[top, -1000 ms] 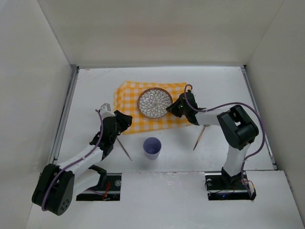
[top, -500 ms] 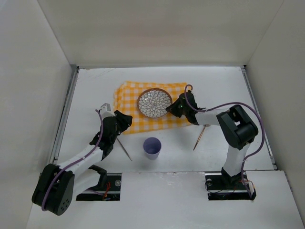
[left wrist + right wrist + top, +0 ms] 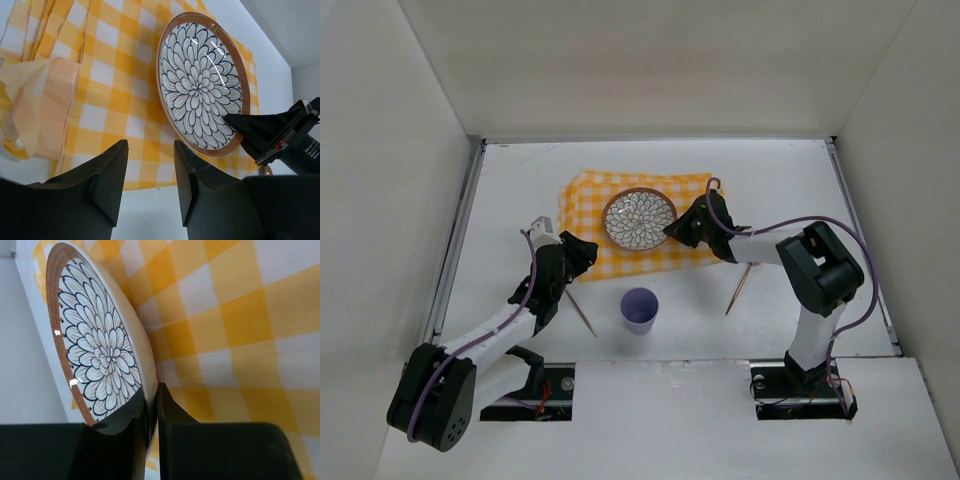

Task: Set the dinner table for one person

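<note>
Right gripper (image 3: 672, 228), clamped on the rim of the floral plate (image 3: 639, 218) ahead of it, has nudged it toward mid place mat (image 3: 588, 200); left gripper (image 3: 150, 150) open, empty.

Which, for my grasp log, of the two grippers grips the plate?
The right gripper: it pinches the flowered plate by its rim; the left gripper hangs open, empty, at the cloth edge.

White table (image 3: 800, 180): checked cloth (image 3: 582, 205), purple cup (image 3: 639, 308) (upright, off cloth).

Glossy ceramic plate (image 3: 200, 85), woven cloth mat (image 3: 115, 100), matt wht tabletop (image 3: 790, 180)
</note>
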### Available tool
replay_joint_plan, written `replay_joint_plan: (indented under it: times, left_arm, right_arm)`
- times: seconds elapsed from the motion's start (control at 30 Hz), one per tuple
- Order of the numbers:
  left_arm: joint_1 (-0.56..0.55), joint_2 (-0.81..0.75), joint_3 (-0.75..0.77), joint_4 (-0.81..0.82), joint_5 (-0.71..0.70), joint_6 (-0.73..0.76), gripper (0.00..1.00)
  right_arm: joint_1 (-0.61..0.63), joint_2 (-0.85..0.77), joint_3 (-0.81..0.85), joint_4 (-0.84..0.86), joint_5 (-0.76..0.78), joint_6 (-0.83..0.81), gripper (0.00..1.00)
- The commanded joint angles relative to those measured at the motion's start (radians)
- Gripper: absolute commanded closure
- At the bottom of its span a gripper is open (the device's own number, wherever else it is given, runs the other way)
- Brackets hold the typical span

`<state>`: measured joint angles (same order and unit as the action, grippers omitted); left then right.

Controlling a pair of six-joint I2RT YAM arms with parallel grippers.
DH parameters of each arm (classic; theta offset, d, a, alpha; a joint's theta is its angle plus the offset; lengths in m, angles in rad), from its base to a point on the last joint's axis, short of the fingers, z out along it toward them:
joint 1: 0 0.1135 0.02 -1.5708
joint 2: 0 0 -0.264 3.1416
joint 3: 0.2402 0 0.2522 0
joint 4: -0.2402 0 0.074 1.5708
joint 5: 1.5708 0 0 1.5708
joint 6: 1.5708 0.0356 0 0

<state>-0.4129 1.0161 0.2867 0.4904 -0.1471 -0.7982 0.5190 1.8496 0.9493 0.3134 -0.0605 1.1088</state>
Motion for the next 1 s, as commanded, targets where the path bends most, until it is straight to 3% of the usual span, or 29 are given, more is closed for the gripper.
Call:
replay_joint_plan:
  times: [0.0,0.13,0.37,0.57,0.83,0.9,0.97]
  left_arm:
    - [0.004,-0.021,-0.014,0.037,0.003,-0.010,0.61]
    - [-0.007,-0.028,-0.012,0.036,-0.006,-0.004,0.61]
    - [-0.008,-0.024,-0.011,0.036,-0.006,-0.004,0.61]
    - [-0.008,-0.034,-0.014,0.036,-0.006,-0.004,0.61]
    - [-0.014,-0.002,-0.008,0.040,-0.009,-0.007,0.61]
    - [-0.010,0.006,-0.004,0.040,0.000,-0.012,0.61]
    - [-0.016,-0.005,-0.004,0.042,-0.005,-0.007,0.61]
  right_arm:
    - [0.012,-0.032,0.049,0.142,-0.048,0.054,0.90]
    - [0.012,-0.015,0.039,0.141,-0.030,0.060,0.85]
    - [0.012,-0.064,0.026,0.073,0.022,-0.006,0.60]
    - [0.011,-0.153,-0.076,0.010,0.059,-0.085,0.51]
    - [0.031,-0.470,-0.251,-0.176,0.188,-0.246,0.51]
    - [0.064,-0.545,-0.236,-0.267,0.212,-0.308,0.57]
    - [0.129,-0.631,-0.199,-0.367,0.244,-0.392,0.69]
